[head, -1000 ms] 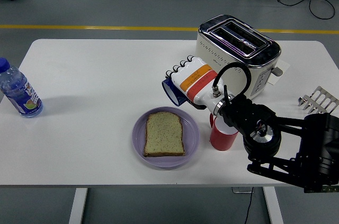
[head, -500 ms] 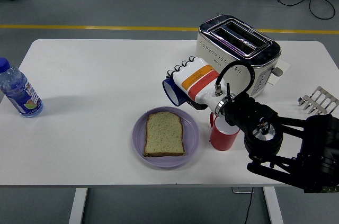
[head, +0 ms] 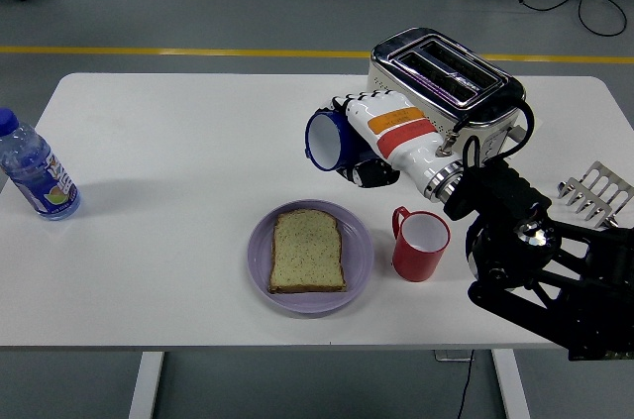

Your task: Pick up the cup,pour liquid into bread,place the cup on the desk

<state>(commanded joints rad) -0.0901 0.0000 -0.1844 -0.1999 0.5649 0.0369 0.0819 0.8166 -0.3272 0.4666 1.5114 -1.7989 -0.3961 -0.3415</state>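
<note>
My right hand (head: 365,142), white with orange and red bands, is shut on a blue cup (head: 325,141). The cup hangs above the table, tipped on its side with its white inside facing left. Below and left of it a slice of bread (head: 307,251) lies flat on a purple plate (head: 360,262). The cup is up and to the right of the bread, not over it. My black right arm (head: 535,270) comes in from the lower right. No left arm shows.
A red mug (head: 420,244) stands upright just right of the plate. A chrome toaster (head: 444,82) sits behind my hand. A water bottle (head: 36,173) stands at the table's left edge, a metal rack (head: 596,189) at the right edge.
My right hand has lifted the blue cup up and back toward the toaster. The wrist no longer covers the red mug, which now shows whole.
</note>
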